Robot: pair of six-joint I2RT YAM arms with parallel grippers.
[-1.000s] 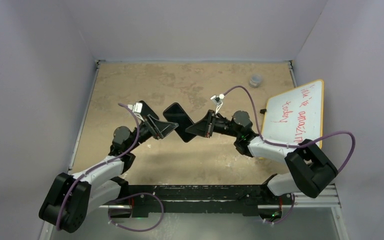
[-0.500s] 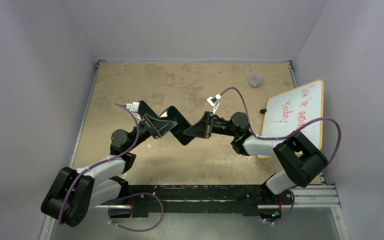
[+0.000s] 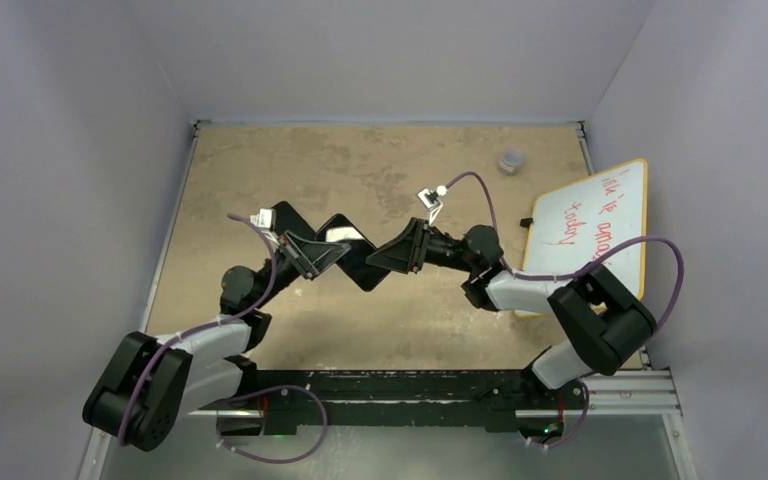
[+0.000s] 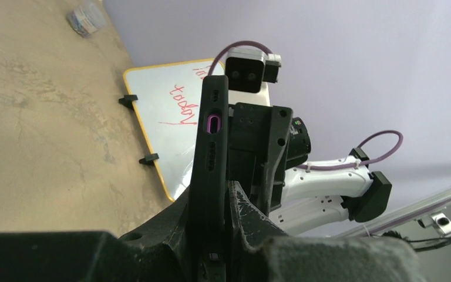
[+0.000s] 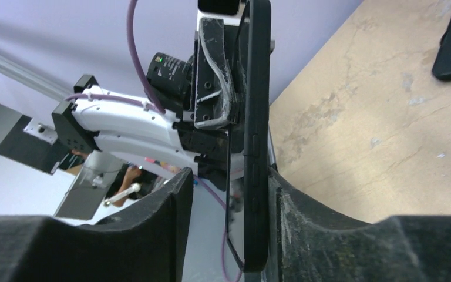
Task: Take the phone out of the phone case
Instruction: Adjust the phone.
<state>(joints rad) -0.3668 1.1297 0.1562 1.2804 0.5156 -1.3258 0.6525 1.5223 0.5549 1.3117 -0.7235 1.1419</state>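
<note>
While both arms meet over the middle of the worktop (image 3: 400,165), I see the phone case (image 3: 353,240) held up off the surface between them, lying roughly flat. From the left wrist camera, my left gripper (image 4: 211,205) is pinched narrow on the case, a finger pressed against each flat face. A purple patch shows through a slot in the case's edge, which I take for the phone (image 4: 213,123) seated inside. My right gripper (image 5: 229,194) has its jaws partly spread around the other end. The case lies against one finger (image 5: 293,200), and there is a clear gap between it and the other finger. Whether the touching side presses at all I cannot tell. Off to the right a whiteboard (image 3: 590,225) with red writing sits at the worktop's edge. A small clear jar (image 3: 510,160) stands near the far right corner, well apart from the arms.
</note>
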